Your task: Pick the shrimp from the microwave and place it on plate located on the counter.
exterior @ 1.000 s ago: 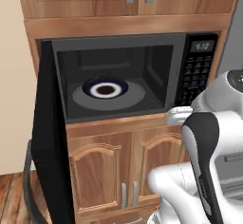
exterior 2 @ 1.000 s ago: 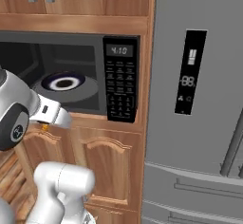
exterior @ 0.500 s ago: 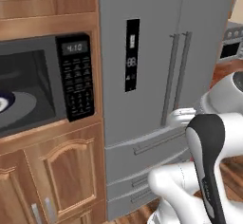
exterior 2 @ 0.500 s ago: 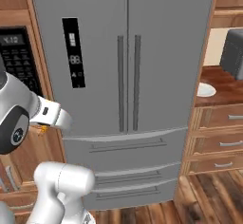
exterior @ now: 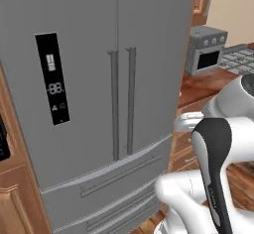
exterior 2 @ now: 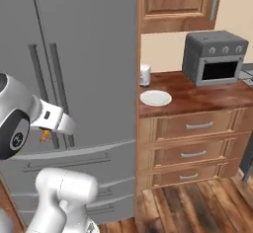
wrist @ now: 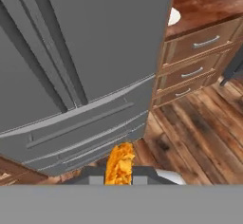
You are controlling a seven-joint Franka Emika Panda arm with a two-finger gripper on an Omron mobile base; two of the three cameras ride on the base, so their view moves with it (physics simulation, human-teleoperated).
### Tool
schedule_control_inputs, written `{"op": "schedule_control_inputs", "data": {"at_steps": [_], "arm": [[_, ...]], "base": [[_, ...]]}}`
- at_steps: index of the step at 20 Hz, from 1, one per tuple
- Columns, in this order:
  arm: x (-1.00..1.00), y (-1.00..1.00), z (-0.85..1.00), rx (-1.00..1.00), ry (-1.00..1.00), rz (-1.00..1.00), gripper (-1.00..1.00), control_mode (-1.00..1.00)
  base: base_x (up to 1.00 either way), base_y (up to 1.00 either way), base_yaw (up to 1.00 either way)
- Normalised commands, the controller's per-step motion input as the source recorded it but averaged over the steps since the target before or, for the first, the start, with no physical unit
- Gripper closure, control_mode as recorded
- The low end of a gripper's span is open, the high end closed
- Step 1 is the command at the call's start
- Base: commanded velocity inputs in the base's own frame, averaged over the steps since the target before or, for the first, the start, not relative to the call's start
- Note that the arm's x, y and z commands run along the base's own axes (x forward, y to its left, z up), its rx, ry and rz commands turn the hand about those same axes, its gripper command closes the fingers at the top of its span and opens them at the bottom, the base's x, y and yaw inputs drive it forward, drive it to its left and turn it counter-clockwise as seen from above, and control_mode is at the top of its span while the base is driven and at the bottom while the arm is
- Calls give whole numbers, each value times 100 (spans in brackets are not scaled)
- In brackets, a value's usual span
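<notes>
Base swung past fridge (exterior: 99, 79); plate (exterior 2: 155, 97) appears.

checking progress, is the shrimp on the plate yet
No, the plate sits bare on the counter, while the shrimp is between the gripper fingertips.

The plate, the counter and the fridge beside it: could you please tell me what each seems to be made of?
The plate: plain glossy white, probably ceramic. The counter: reddish-brown with grain streaks, apparently polished wood or a wood-look laminate. The fridge: flat uniform grey with matching bar handles, suggesting brushed or painted metal, though the rendering leaves that open.
</notes>
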Motion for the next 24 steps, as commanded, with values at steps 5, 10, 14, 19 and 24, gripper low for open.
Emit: {"op": "schedule_control_inputs", "data": {"at_steps": [5, 10, 14, 19, 24], "arm": [[0, 0, 0, 0, 0, 0, 100, 100], [0, 0, 0, 0, 0, 0, 100, 100], [0, 0, 0, 0, 0, 0, 100, 100], [0, 0, 0, 0, 0, 0, 100, 100], [0, 0, 0, 0, 0, 0, 100, 100]], "base": [[68, -100, 22], [25, -100, 24], [4, -100, 30], [28, -100, 37], [56, -82, 37]]}}
